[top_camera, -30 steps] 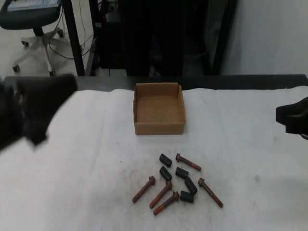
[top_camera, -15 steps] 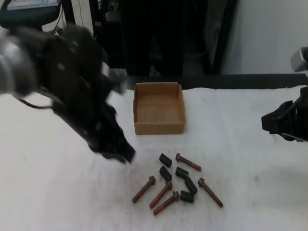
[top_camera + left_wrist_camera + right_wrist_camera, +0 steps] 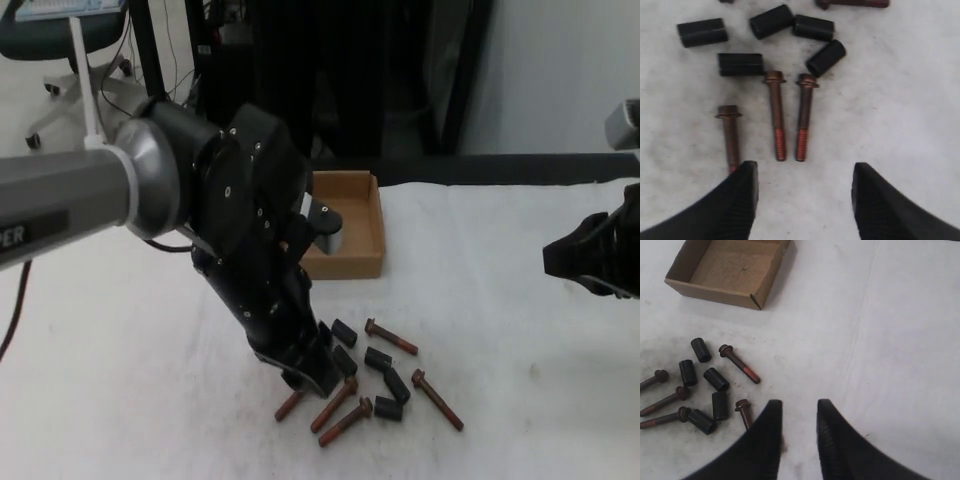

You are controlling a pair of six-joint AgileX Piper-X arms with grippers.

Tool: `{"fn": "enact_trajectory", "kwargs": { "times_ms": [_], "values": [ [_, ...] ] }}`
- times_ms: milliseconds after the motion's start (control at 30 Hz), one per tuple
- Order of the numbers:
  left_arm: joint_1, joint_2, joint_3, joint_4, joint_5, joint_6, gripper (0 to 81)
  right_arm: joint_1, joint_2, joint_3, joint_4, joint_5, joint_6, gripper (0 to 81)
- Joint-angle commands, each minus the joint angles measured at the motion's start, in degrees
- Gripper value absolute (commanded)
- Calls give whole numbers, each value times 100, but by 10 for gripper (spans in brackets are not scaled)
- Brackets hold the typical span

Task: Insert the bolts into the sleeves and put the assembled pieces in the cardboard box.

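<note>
Left wrist view: the left claw (image 3: 804,172) hangs empty, fingers wide apart, low over the counter (image 3: 900,125). The threaded tips of two bolts (image 3: 776,115) lie just ahead of the gap, and the sleeves (image 3: 740,64) lie beyond the bolt heads.

Within the last second the left arm (image 3: 240,200) swept in from the counter's left edge to this pile. The right claw (image 3: 799,407), fingers slightly apart and empty, edged inward, then held well off to the side.

We judge a first bolt pick is imminent. Nothing is assembled yet, and the cardboard box (image 3: 715,292) looks empty.

Obscured:
- A third bolt's tip runs behind a left claw finger.
- In the high view, the arm covers part of the box and one bolt's head.
- In the right wrist view, a finger hides one bolt's shaft.
</note>
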Motion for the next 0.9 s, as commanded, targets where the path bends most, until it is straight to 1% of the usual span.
{"fn": "enact_trajectory", "kwargs": {
  "times_ms": [0,67,133,300,333,433,500,700,867],
  "values": [
    [-16,-37,-47,-137,-878,272,430,46,-23,-57,44,7,12,243],
    [-16,-16,-47,-135,-947,403,378,95,-23,-57,44,7,12,243],
    [-16,45,-47,-135,-944,436,355,155,-23,-57,44,7,12,243],
    [-173,355,-47,-101,-1015,437,355,222,-23,-57,44,77,0,243],
    [-213,417,-47,-85,-1125,437,355,222,-23,-57,44,120,0,243],
    [-347,612,-47,-87,-1786,437,355,228,-23,-57,44,163,0,243],
    [-404,685,-47,-174,-2027,437,355,228,-23,-57,44,163,0,243],
    [-403,873,-47,-480,-2062,344,355,228,-23,-57,85,161,0,243],
    [-403,1044,-47,-529,-1940,344,355,228,-23,-57,85,161,0,243]
  ]
}}
